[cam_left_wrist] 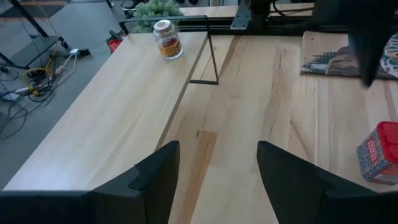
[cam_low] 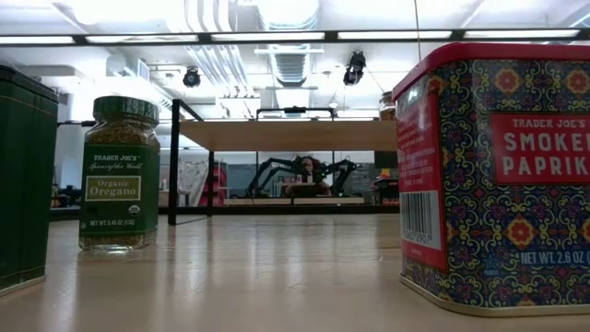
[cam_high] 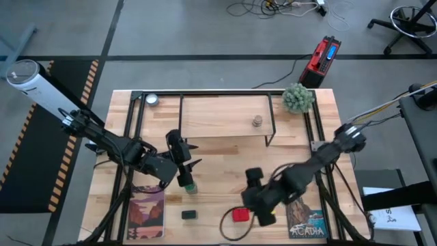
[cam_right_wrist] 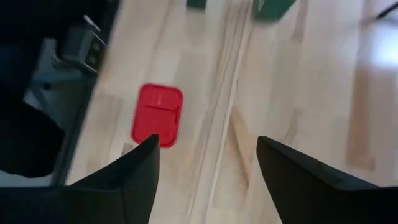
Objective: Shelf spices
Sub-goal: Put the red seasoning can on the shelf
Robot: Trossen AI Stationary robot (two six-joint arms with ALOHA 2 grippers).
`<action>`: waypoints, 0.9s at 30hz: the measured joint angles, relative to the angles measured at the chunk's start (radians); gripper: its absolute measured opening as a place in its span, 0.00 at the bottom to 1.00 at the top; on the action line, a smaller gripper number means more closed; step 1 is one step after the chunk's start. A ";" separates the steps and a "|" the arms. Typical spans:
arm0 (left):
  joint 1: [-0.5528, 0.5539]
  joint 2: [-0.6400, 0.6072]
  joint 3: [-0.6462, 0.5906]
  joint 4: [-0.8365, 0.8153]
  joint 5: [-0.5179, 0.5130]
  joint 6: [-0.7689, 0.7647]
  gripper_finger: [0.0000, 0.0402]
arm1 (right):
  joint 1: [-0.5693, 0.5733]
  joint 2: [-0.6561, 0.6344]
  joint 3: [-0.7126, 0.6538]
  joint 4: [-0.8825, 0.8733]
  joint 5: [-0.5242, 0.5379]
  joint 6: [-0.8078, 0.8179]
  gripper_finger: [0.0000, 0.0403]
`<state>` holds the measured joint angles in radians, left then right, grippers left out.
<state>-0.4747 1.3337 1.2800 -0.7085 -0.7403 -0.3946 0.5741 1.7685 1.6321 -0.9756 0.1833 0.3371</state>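
My right gripper is partly open above the red tin, prob off-center, could knock it sideways.

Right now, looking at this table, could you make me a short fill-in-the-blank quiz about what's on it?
1. The only jar already on the shelf is tiny, round and ____.
2. The bottle with the green cap is labelled Organic ____.
3. The paprika tin is coloured ____.
4. The fingers of the left gripper are ____.

Missing words: beige; Oregano; red; open
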 joint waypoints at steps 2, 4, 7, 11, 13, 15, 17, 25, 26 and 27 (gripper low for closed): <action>0.000 -0.012 0.000 -0.010 0.001 0.000 0.51 | 0.002 0.042 0.000 0.001 0.000 0.049 0.64; 0.000 -0.028 0.000 -0.015 0.007 0.000 0.51 | 0.007 0.071 0.000 0.030 -0.004 0.097 0.65; 0.000 -0.046 0.000 -0.025 0.017 0.000 0.51 | 0.024 0.106 0.017 0.052 -0.022 0.143 0.68; 0.000 -0.063 0.000 -0.046 0.020 -0.001 0.51 | 0.050 0.163 0.085 0.071 -0.026 0.161 0.71; 0.001 -0.066 0.000 -0.056 0.020 -0.001 0.51 | 0.061 0.198 0.129 0.072 -0.020 0.158 0.72; 0.001 -0.066 0.000 -0.064 0.019 -0.001 0.51 | 0.069 0.234 0.165 0.058 -0.002 0.154 0.73; 0.001 -0.066 0.000 -0.064 0.018 0.000 0.51 | 0.071 0.260 0.195 0.029 0.006 0.150 0.73; 0.002 -0.066 0.000 -0.080 0.017 0.000 0.51 | 0.070 0.334 0.276 0.008 0.028 0.162 0.72; 0.002 -0.066 0.000 -0.083 0.017 0.000 0.51 | 0.070 0.345 0.280 0.008 0.028 0.164 0.72; 0.002 -0.066 0.000 -0.086 0.017 0.000 0.51 | 0.070 0.353 0.280 0.005 0.027 0.168 0.73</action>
<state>-0.4728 1.2677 1.2800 -0.7950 -0.7232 -0.3950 0.6441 2.1214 1.9120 -0.9704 0.2108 0.5050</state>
